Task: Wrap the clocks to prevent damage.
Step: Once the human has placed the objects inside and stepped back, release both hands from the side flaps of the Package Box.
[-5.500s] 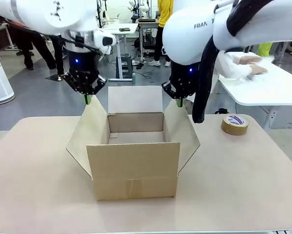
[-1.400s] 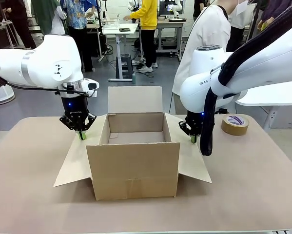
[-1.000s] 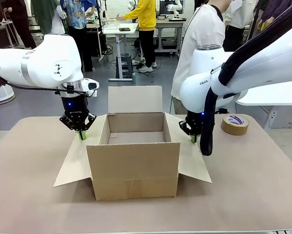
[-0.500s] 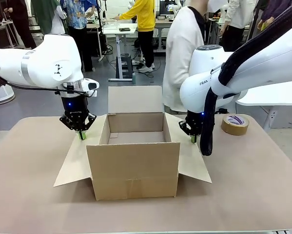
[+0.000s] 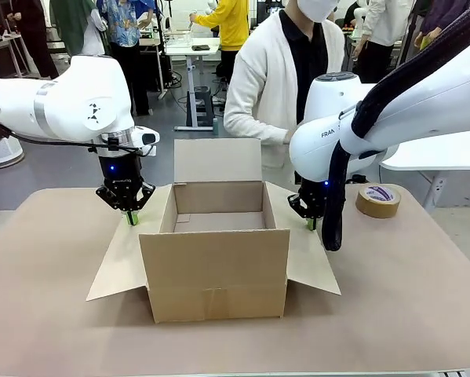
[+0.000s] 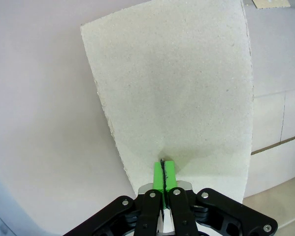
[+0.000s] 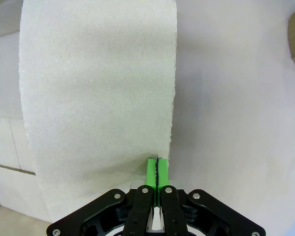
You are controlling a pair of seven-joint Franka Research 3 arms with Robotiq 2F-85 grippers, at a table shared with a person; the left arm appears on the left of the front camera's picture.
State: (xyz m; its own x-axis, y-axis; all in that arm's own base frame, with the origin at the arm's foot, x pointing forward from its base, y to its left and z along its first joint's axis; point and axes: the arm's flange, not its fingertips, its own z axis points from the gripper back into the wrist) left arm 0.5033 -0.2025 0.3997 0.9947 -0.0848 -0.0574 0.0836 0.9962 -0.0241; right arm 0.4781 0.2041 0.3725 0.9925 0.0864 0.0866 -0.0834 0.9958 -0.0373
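Note:
The clocks are out of view. An open brown cardboard box stands mid-table, and what shows of its inside is bare. My left gripper is shut, its green tips resting on the box's left flap, which is folded outward. The left wrist view has the same shut gripper touching the flap. My right gripper is shut too, its tips on the outward right flap. In the right wrist view the gripper presses near that flap's edge.
A brown tape roll lies on the table right of the box, beyond my right arm. A person in a white cardigan stands at the far side behind the box's upright back flap. Bare tabletop surrounds the box.
The person has stepped in from the right and now faces the box. Both arms have held still this last second; earlier they came down and pushed the side flaps outward.

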